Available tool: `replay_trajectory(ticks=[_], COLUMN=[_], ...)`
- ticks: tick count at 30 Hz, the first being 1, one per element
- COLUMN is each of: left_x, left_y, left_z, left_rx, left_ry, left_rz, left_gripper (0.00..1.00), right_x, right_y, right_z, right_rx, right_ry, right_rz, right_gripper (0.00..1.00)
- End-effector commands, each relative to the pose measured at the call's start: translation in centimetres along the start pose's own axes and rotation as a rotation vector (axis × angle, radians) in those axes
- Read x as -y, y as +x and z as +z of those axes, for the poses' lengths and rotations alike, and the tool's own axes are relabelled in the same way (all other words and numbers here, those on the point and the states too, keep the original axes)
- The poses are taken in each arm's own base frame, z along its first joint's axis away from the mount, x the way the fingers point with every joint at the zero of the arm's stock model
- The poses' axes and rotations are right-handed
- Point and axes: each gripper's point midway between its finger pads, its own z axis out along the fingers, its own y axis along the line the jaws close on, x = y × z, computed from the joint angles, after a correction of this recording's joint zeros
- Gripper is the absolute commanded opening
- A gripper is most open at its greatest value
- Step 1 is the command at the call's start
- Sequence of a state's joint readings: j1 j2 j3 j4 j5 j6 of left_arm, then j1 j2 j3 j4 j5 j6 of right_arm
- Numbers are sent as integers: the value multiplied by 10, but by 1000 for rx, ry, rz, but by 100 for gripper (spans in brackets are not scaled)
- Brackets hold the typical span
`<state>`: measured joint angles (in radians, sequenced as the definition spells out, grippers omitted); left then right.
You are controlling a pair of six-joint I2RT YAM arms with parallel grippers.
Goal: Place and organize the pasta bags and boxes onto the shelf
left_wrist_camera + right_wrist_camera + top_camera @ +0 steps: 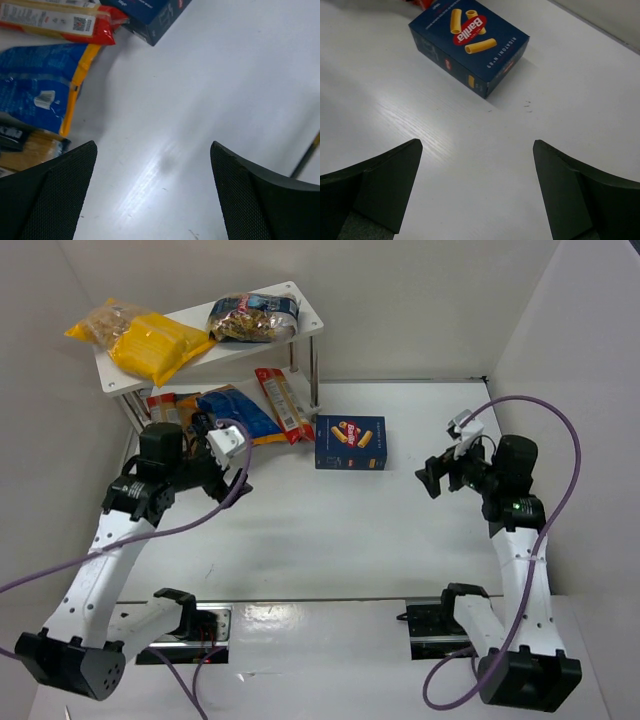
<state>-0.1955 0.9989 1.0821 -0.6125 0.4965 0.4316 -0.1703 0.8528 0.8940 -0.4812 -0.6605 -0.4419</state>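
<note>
One dark-blue box (pixel 350 442) to fetch | left gripper (pixel 153 145), right gripper (pixel 477 142) open, empty | next: right straddles box, lifts to shelf (pixel 295 288)

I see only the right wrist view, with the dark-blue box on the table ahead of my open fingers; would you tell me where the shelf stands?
Observer: The shelf stands at the table's far left corner, beyond and left of the dark-blue box.
Operator: Thank you. Is anything on its top board?
Observer: Yes, a yellow pack and a clear bag lie there.
Operator: And where is the left gripper?
Observer: The left gripper hangs open over bare table beside the blue bag with orange ends, holding nothing.
</note>
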Motion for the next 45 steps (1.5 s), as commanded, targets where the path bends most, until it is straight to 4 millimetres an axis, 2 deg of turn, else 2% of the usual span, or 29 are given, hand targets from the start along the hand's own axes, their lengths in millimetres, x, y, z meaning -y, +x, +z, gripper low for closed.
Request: replay_trajectory(ticks=[1, 2, 3, 5, 7, 8, 10, 12, 13, 15, 16, 17, 19, 27, 45], left_x=[22, 19, 19, 10, -14, -31, -42, -47, -56, -59, -62, -57, -60, -59, -60], left_y=[9, 9, 10, 20, 23, 29, 40, 45, 55, 50, 58, 51, 55, 60, 60], left_z=[-13, -14, -15, -13, -27, -37, -49, -58, -68, -85, -92, -97, -103, -96, -97], left_rx=[-51, -44, -41, -52, -16, -19, -6, 23, 15, 64, 57, 92, 87, 61, 61], left_ry=[20, -10, -44, -131, -255, -370, -469, -519, -578, -618, -642, -629, -654, -617, -617], left_rz=[-181, -213, -311, -384, -417, -432, -459, -459, -472, -472, -469, -459, -459, -459, -453], left_gripper=[99, 99, 99, 99, 99, 99, 99, 99, 99, 99, 99, 99, 99, 99, 99], right_x=[-6, -5, 6, 17, 28, 33, 42, 47, 49, 51, 51, 54, 53, 51, 51], right_y=[-19, -15, -11, 5, 28, 30, 46, 47, 42, 41, 42, 40, 35, 38, 37], right_z=[-7, -7, -9, -8, -5, -8, -10, -10, -13, -16, -19, -20, -24, -22, -24], right_rx=[4, -14, -38, -90, -168, -174, -216, -210, -190, -181, -174, -166, -146, -152, -147], right_ry=[52, 73, 146, 231, 302, 330, 396, 427, 443, 464, 475, 493, 498, 487, 488], right_rz=[45, 74, 98, 188, 245, 248, 286, 291, 282, 276, 272, 277, 270, 273, 262], right_gripper=[100, 100, 100, 100, 100, 100, 100, 100, 100, 100, 100, 100, 100, 100, 100])
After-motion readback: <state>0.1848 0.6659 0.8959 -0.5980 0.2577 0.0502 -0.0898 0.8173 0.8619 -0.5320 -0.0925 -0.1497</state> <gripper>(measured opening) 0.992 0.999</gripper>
